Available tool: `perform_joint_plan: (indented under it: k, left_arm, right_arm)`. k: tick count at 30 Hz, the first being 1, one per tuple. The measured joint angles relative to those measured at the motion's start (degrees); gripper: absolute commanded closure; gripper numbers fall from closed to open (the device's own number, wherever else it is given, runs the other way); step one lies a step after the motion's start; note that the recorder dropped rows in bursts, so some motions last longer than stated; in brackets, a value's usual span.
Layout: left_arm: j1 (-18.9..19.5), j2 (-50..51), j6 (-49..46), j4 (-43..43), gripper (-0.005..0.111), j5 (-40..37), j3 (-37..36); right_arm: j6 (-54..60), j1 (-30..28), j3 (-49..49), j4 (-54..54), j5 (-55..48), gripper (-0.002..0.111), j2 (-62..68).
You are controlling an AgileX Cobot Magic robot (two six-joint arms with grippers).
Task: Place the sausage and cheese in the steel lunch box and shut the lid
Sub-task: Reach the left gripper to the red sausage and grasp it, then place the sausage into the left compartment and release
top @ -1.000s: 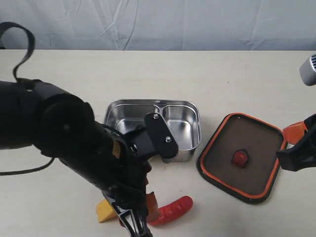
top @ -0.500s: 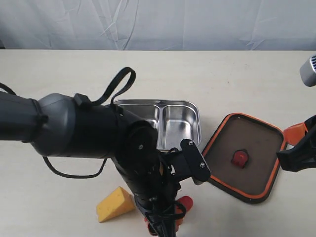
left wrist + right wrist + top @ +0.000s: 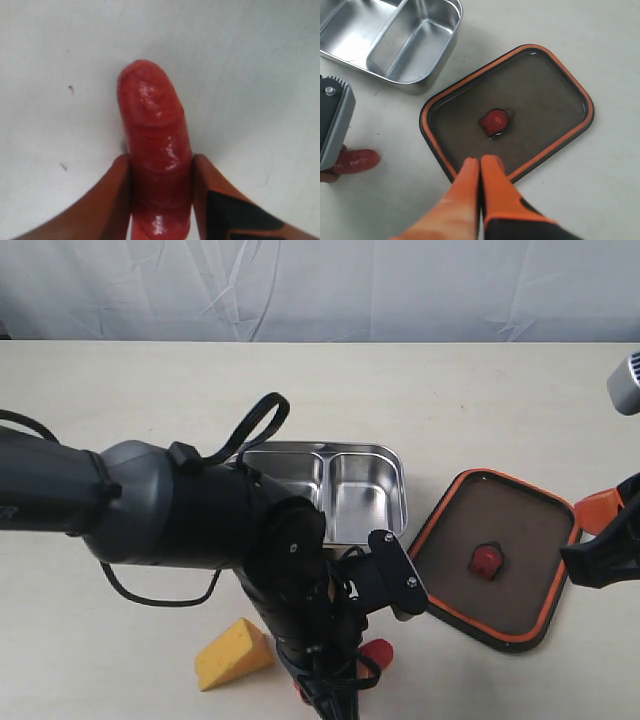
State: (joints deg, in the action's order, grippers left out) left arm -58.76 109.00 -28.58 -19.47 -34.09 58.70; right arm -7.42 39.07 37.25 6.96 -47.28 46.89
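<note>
Pinching the sausage (image 3: 152, 115) with the left end effector (image 3: 161, 164), one orange finger (image 3: 117, 195) tight against each side, rounded tip poking out beyond. Sits in front of the lunch box (image 3: 365, 449), on the side nearer the exterior camera, mostly hidden there under the black left arm. Probably resting on the tabletop (image 3: 120, 390), though hard to judge. Also in front of the lunch box, off toward its left corner: the cheese (image 3: 233, 652), lying free. Just right of the open lunch box: the lid (image 3: 520, 530), flat, red tab (image 3: 487, 559) facing up. Pressed together high above the table: the right end effector (image 3: 480, 161).
</note>
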Motion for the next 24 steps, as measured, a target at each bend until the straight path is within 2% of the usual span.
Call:
perform_joint_plan:
  k: [6, 11, 13, 16, 19, 24]
  left_arm:
    - [0.00, -1.93, 0.00, 0.00, 0.107, -0.10, 0.00]
    - [0.00, -9.30, 2.61, 4.34, 0.107, 1.86, 0.00]
    - [0.00, -12.63, 8.05, 10.95, 0.107, 3.01, 0.00]
    - [0.16, -16.16, 20.63, 26.58, 0.107, 3.31, 0.00]
    - [2.60, -17.14, 32.00, 38.54, 0.107, 2.45, 0.00]
    - [9.35, -16.91, 36.25, 43.34, 0.107, 2.67, 0.00]
  right_arm:
    - [0.00, 0.00, 0.00, 0.00, 0.00, 0.108, 0.00]
    - [-0.10, 0.00, 0.00, 0.54, 0.00, 0.108, 0.00]
    - [-0.10, 0.00, 0.00, 0.92, 0.00, 0.108, 0.00]
    - [-0.10, 0.00, 0.00, 1.12, 0.00, 0.108, 0.00]
    - [-0.10, 0.00, 0.00, 1.12, 0.00, 0.108, 0.00]
    - [-0.10, 0.00, 0.00, 1.12, 0.00, 0.108, 0.00]
